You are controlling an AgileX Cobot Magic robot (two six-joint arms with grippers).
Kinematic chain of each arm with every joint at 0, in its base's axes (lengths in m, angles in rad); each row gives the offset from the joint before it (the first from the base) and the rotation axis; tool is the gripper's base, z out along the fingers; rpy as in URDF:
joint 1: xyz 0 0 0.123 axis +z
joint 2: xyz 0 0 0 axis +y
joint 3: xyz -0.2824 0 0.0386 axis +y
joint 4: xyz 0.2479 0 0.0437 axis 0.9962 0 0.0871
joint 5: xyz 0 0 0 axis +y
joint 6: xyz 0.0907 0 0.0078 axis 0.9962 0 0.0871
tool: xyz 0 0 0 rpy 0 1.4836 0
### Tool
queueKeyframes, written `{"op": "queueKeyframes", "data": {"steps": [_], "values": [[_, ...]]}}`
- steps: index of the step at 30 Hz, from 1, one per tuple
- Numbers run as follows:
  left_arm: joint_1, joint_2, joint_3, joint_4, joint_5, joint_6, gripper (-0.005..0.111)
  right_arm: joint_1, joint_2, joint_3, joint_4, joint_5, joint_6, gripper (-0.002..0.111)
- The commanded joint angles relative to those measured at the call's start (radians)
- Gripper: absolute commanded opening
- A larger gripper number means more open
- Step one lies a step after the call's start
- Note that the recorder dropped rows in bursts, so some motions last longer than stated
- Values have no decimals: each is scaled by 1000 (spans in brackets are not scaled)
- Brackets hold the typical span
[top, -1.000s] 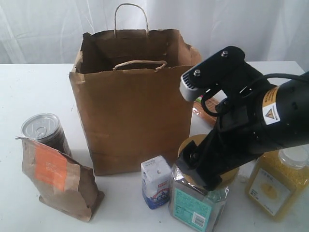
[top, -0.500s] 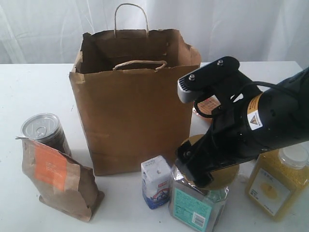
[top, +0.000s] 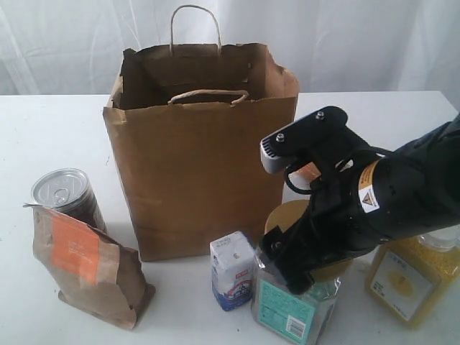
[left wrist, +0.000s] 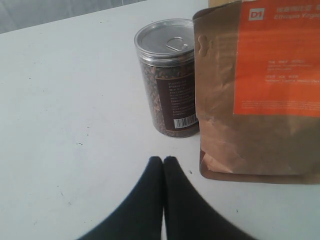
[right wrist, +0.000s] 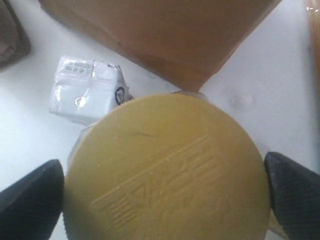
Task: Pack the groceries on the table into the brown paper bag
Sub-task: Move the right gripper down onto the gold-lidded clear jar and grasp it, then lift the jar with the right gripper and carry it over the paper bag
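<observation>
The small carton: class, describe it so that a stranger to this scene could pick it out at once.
Find the tall brown paper bag in the middle of the white table. Just in front of it, right of its middle, stands a small carton, beside a clear jar. It alone is a white box with blue print.

Warning triangle (top: pixel 366 198) on right arm (top: pixel 420 183); barcode (left wrist: pixel 184 121) on silver-topped can (left wrist: pixel 167 75).

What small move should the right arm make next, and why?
Probably close the jaws on the tan-lidded clear jar: the right gripper is open and low over it, and its fingers flank the lid on both sides.
</observation>
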Motion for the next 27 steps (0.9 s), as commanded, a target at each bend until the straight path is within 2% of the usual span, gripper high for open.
{"op": "queueKeyframes", "data": {"steps": [1,5,8,10,15,18,27], "values": [[4,-4,4,-3,-2,0,0,-1,8,10,2,-19,5,105],[4,-4,4,-3,-2,0,0,-1,43,10,28,-19,5,105],[4,-4,4,-3,-2,0,0,-1,47,10,53,-8,5,93],[4,-4,4,-3,-2,0,0,-1,44,10,53,10,8,77],[4,-4,4,-3,-2,0,0,-1,12,10,53,63,10,23],[4,-4,4,-3,-2,0,0,-1,-25,6,53,63,10,0],[4,-4,4,-3,-2,0,0,-1,-154,-78,27,150,14,0]]}}
